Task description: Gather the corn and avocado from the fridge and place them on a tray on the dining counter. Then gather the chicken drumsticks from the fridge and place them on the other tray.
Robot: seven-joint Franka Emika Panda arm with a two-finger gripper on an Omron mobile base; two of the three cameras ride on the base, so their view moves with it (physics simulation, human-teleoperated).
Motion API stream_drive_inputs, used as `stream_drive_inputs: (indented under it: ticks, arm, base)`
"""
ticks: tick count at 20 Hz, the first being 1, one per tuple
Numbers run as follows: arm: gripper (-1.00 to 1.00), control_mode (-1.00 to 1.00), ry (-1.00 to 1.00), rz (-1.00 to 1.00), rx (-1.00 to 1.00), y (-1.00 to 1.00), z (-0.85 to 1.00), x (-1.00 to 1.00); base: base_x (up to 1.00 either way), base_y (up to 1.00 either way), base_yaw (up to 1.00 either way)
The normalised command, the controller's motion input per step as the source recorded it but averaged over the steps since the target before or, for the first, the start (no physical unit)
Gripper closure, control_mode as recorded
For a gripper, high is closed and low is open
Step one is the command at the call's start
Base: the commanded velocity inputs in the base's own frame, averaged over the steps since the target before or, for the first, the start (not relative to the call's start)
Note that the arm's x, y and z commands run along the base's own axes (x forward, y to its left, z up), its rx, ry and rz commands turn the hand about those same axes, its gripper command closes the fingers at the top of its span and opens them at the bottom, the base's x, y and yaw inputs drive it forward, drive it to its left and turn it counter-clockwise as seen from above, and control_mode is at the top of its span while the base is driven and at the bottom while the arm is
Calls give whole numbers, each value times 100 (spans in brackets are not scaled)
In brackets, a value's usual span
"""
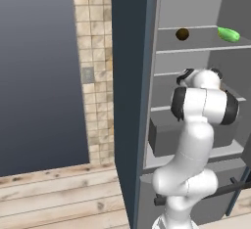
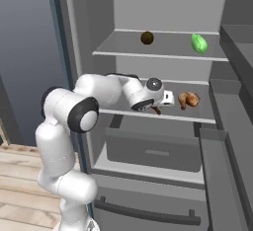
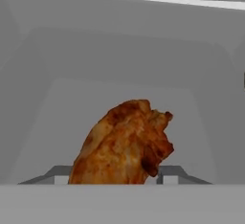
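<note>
The white robot arm (image 2: pixel 99 94) reaches into the open grey fridge (image 2: pixel 163 13). Its tool (image 2: pixel 159 109) is on the middle shelf (image 2: pixel 197 117), closed partway around a brown roasted chicken drumstick (image 3: pixel 125 144). A second brown drumstick (image 2: pixel 188 98) lies just beside it. On the top shelf (image 2: pixel 163 55) sit a dark round avocado (image 2: pixel 147 38) and a green vegetable (image 2: pixel 198 43), well apart.

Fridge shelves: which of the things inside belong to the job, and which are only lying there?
For the job:
- chicken drumstick, right at the gripper
- second chicken drumstick, same middle shelf
- dark round item, perhaps the avocado, top shelf
- green item, the corn, top shelf

Lying about:
- closed drawer
</note>
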Motion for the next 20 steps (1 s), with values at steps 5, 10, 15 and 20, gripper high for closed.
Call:
stream_drive_inputs:
  ticks: [5,10,15,20]
  arm:
    - [100,-100,-3,-6,0,1,78,-61]
    - [100,-100,6,-11,0,0,94,-56]
    - [100,-100,15,-12,2,0,98,-55]
    - [100,-100,14,-13,5,3,80,-68]
  base:
    - [0,0,0]
    - [0,0,0]
    - [0,0,0]
    - [0,0,0]
